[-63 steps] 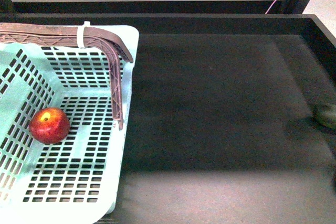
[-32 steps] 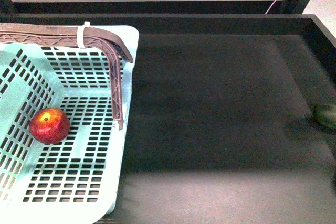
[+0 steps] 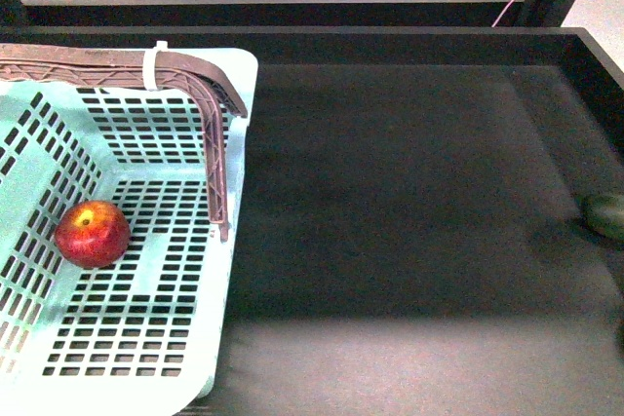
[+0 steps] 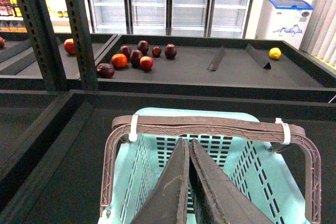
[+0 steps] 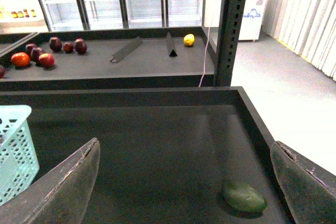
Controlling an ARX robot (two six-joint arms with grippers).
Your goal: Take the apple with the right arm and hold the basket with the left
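While the apple (image 3: 92, 234) sits on the slotted floor of the basket (image 3: 240, 133), near its left wall, the left gripper (image 4: 188, 182) hangs above the brown handle (image 4: 210, 125), jaws pressed together. They must part to take that handle. Right gripper (image 5: 186, 182) jaws are spread wide over bare worktop (image 3: 409, 192), green fruit (image 5: 244, 197) near the raised rim.

Shop aisle with dark display trays
Glass-door fridges (image 4: 168, 1) line the back wall; grey floor (image 5: 273, 72), pale curtain (image 5: 310, 14) beside.
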